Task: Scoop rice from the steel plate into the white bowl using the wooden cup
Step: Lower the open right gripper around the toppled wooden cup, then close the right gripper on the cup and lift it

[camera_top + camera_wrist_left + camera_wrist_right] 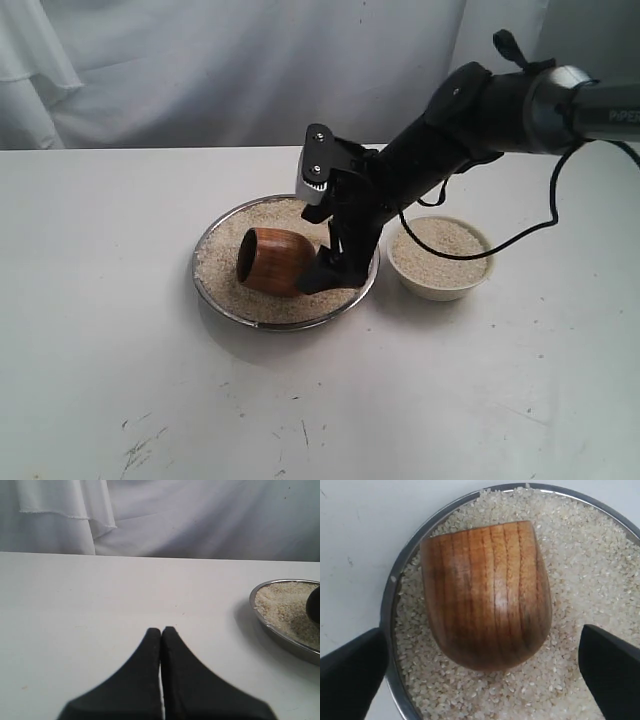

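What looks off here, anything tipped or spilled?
The wooden cup lies on its side on the rice in the steel plate, not upright. The right claw stands open either side of it, not gripping. The white bowl sits upright, rice inside; no spill visible.

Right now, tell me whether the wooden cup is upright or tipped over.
Tipped: the wooden cup lies on its side on the rice in the steel plate, mouth facing sideways.

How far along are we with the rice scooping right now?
Done: the white bowl holds rice nearly to its rim. In hand: nothing; the wooden cup lies on its side on the rice in the steel plate, the right end effector open around it, not gripping. The left end effector is shut, over the table. Left: much rice remains in the plate.
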You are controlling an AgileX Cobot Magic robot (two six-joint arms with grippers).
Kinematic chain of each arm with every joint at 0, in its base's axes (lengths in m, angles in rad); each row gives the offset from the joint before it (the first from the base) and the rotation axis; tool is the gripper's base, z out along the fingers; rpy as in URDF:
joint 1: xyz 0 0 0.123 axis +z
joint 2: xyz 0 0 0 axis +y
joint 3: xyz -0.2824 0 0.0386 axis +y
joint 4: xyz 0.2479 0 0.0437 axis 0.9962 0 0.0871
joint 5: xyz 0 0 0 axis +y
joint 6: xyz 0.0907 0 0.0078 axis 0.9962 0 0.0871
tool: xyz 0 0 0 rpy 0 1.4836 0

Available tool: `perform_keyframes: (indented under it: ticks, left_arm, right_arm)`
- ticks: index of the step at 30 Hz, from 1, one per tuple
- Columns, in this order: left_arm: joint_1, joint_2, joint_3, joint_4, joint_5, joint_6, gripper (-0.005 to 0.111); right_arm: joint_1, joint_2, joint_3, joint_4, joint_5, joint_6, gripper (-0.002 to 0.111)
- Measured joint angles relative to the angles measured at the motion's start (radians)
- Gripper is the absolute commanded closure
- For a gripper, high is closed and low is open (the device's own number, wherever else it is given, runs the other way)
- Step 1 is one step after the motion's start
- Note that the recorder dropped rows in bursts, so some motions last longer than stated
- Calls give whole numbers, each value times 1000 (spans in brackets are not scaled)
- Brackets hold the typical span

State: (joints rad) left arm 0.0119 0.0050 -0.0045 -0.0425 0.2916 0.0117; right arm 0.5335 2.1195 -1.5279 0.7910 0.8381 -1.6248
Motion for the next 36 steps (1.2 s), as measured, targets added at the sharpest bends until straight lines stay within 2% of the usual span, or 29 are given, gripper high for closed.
perform_keyframes:
  ticks: [12, 21, 36]
  left_arm:
    - [0, 0, 0, 0, 0, 0, 107]
    - [0, 0, 0, 0, 0, 0, 107]
    - [0, 0, 0, 0, 0, 0, 107]
  right_arm:
    - [5, 44, 0, 99, -57, -102, 14]
    - [48, 96, 0, 125, -133, -140, 14]
    - [54, 96, 0, 171, -172, -159, 16]
